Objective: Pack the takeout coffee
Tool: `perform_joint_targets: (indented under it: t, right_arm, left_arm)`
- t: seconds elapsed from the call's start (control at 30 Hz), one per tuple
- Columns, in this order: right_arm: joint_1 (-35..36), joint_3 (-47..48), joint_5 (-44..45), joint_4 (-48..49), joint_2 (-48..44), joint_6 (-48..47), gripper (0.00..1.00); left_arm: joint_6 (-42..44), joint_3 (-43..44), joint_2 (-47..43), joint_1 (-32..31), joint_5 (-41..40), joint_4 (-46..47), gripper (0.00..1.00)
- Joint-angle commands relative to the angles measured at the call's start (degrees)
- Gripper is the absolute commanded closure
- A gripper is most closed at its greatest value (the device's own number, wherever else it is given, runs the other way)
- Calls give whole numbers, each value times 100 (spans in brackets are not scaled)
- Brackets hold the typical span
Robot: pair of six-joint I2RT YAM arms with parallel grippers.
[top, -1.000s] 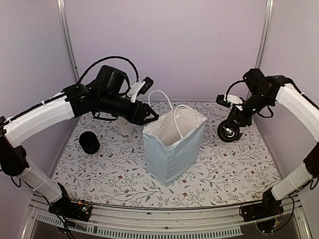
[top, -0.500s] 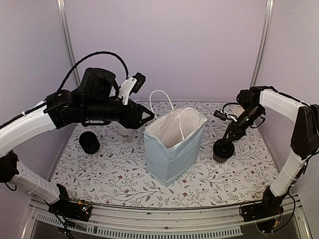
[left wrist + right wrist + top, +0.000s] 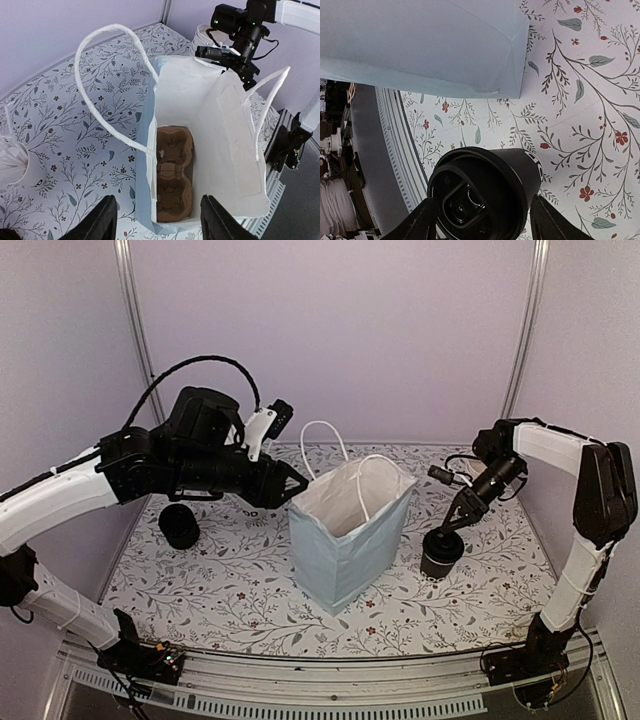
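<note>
One black lidded cup [image 3: 441, 552] stands upright on the table, just right of the pale blue bag [image 3: 345, 540]. My right gripper [image 3: 453, 527] is directly over it, open, with a finger on either side of the lid [image 3: 470, 200]. A stack of black lids [image 3: 180, 526] stands far left. My left gripper [image 3: 297, 480] hovers open and empty by the bag's upper left rim. Looking down into the open bag [image 3: 240, 130], the brown two-hole carrier [image 3: 174, 180] lies flat on its bottom with both holes empty.
A white cup of straws [image 3: 11, 161] stands left of the bag, hidden by the left arm in the top view. The bag's white handles [image 3: 102, 85] stick up at its mouth. A metal rail [image 3: 330, 680] runs along the near table edge.
The right arm brought the black cup down from the air onto the table beside the bag, and its jaws opened. The left arm drew back a little from the bag's rim.
</note>
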Motion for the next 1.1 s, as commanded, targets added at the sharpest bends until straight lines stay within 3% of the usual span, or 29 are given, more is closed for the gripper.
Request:
perform_joint_targets:
  t: [0.0,0.1,0.13,0.17,0.27,0.37,0.47,0.73,0.93,0.97,1.07]
  right_arm:
    - [-29,460,120,-153,-281,-4,32]
    - [-27,1051,96,-251,-594,-173,25]
    - [-9,1223,-4,-202,-831,-239,10]
    - [13,1355,-253,-216,-988,-453,2]
    - [184,1117,-786,580,-1876,-931,1]
    - [827,492,-419,1785,-2826,-757,1]
    - [1600,466,-138,2032,-3047,-830,2]
    - [2338,1284,-196,2097,-2052,-350,22]
    - [2704,1521,-95,2073,-1592,-176,41]
    - [2745,1597,-109,2030,-1543,-154,51]
    - [2828,1899,-174,1884,-1425,-47,98]
  left_arm:
    - [-87,-22,-1,28,-38,-36,41]
    - [-174,-11,6,62,3,-74,40]
    - [-231,-6,31,71,29,-75,39]
    - [-297,17,63,77,101,-72,39]
    - [-440,156,279,90,230,-71,38]
    - [-671,287,469,125,86,-31,38]
    - [-904,341,613,249,51,183,38]
    - [-1253,621,856,685,66,566,39]
    - [-790,664,900,794,504,1039,54]
    - [-702,677,907,811,572,1079,59]
    - [-493,779,1016,909,847,1066,77]
